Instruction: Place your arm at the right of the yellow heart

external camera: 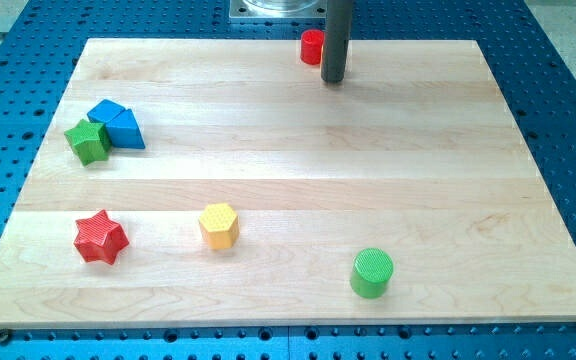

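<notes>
My tip rests on the wooden board near the view's top, just right of centre. A yellow block lies toward the view's bottom, left of centre; its shape reads as a hexagon rather than a heart. My tip is far above it in the view and to its right, well apart from it. A red cylinder sits just left of the rod at the board's top edge, partly hidden by it.
A blue block and a green block touch each other at the view's left. A red star lies at the bottom left. A green cylinder stands at the bottom, right of centre.
</notes>
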Robot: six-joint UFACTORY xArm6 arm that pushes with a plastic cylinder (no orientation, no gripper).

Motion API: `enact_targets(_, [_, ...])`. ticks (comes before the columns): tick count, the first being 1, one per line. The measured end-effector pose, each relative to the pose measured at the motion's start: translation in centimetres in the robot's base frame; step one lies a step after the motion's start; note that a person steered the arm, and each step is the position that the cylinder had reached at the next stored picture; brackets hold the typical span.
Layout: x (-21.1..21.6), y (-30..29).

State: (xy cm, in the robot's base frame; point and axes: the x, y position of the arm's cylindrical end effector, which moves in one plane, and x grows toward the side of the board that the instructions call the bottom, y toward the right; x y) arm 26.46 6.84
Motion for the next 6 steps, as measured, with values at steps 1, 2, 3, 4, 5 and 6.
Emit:
enact_targets(1, [-1.6,0.1])
enact_targets(2, [-1.7,2.4])
enact_targets(3, [-2.5,6.8])
enact_targets(4, [-5.8,6.6])
enact_targets(5, [-6.5,4.0])
enact_targets(6, [-6.5,-2.8])
